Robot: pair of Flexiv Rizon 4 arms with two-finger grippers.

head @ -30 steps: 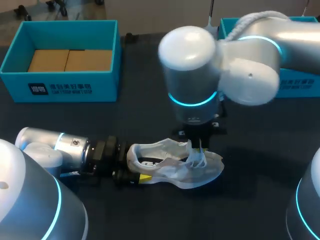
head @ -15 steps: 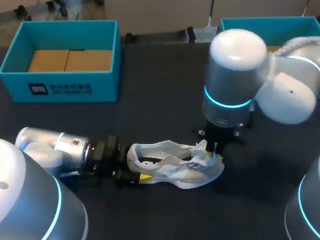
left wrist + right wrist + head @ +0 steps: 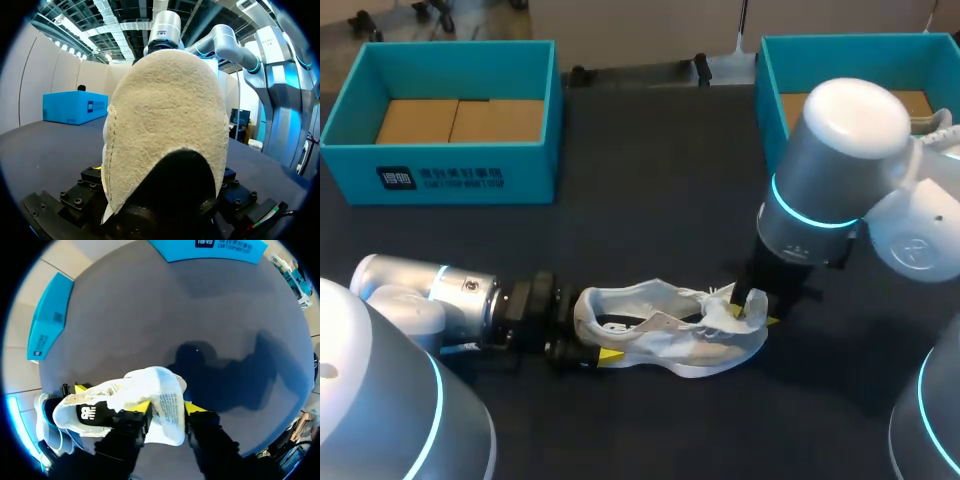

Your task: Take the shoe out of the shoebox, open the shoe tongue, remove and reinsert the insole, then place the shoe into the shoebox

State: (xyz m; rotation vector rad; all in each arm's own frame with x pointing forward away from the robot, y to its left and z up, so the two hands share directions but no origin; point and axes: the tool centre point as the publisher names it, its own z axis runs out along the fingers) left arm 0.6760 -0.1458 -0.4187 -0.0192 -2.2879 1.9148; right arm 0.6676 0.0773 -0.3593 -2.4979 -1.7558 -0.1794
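Note:
A white shoe (image 3: pixel 670 335) stands on its sole on the dark table, heel toward my left arm. My left gripper (image 3: pixel 600 330) clasps the heel from both sides; one yellow tip (image 3: pixel 610 355) shows at the near side. In the left wrist view the beige heel (image 3: pixel 165 115) fills the space ahead and hides the fingertips. My right gripper (image 3: pixel 755 305) stands over the toe end. Its fingers are apart, and the white tongue (image 3: pixel 167 405) with its printed label lies loose between them, folded out toward the toe.
A teal box (image 3: pixel 470 178) with cardboard inside stands at the back left. A second teal box (image 3: pixel 775 70) stands at the back right, partly behind my right arm. Bare table lies between the boxes and in front of the shoe.
My right arm swung to the right, drawing the tongue out toward the toe, and its fingers have parted. The left arm and the heel stayed put.

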